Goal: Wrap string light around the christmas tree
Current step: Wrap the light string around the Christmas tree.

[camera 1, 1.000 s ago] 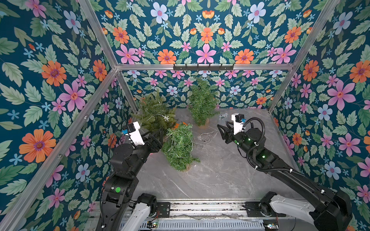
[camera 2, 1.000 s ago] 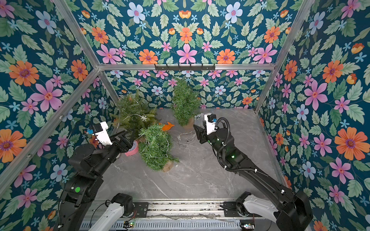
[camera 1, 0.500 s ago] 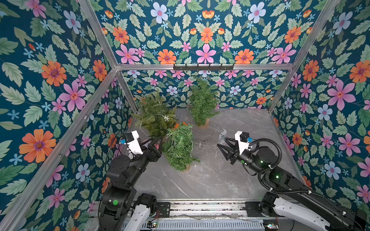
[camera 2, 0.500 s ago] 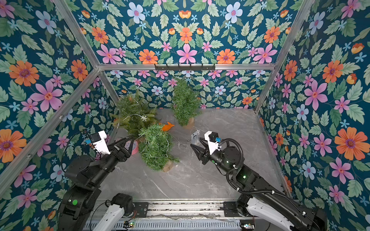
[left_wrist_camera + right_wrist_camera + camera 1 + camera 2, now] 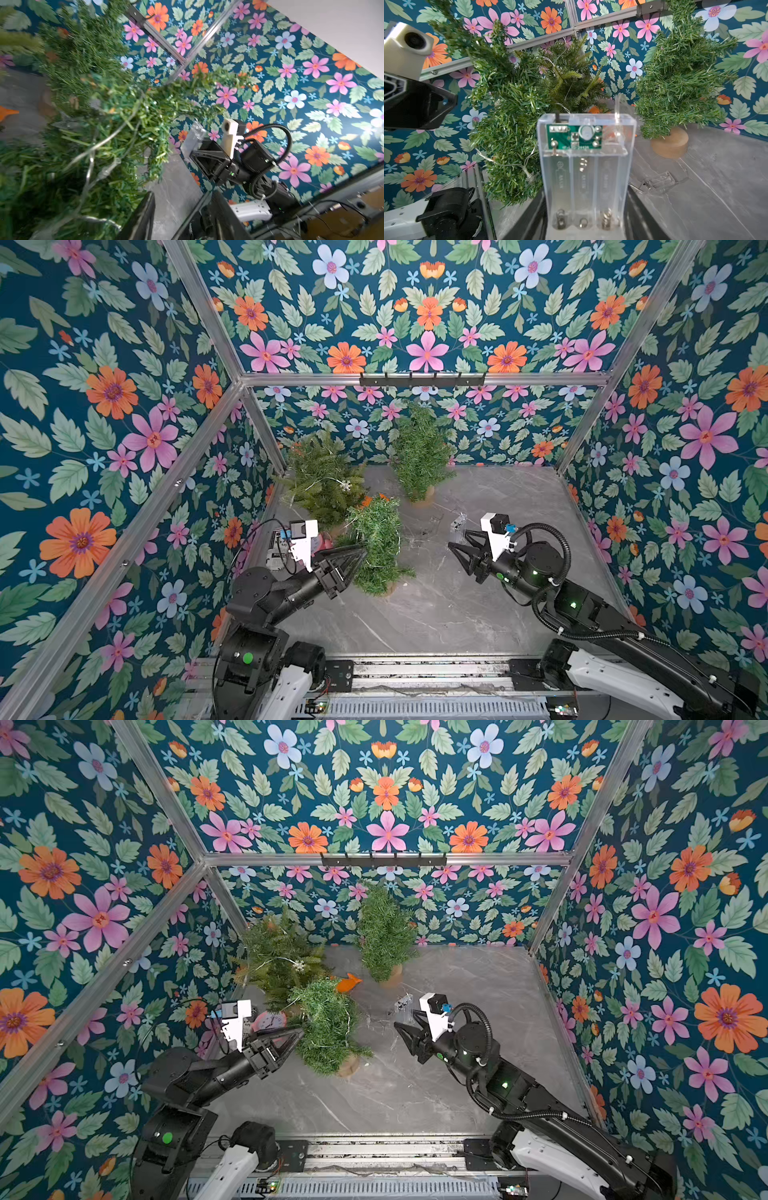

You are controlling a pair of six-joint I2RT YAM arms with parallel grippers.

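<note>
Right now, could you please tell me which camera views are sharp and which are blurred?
Left wrist view: the near tree and string light are smeared and soft; right wrist view: the battery box is crisp, with glints on its plastic; both top views: sharp, evenly lit.

My right end effector (image 5: 457, 538), carrying the clear battery box (image 5: 456, 526), pulls back from the far tree (image 5: 419, 456) toward the near worktop (image 5: 436, 614) edge. My left end effector (image 5: 359, 554) narrows and moves toward the near side of the front tree (image 5: 376, 531).
</note>
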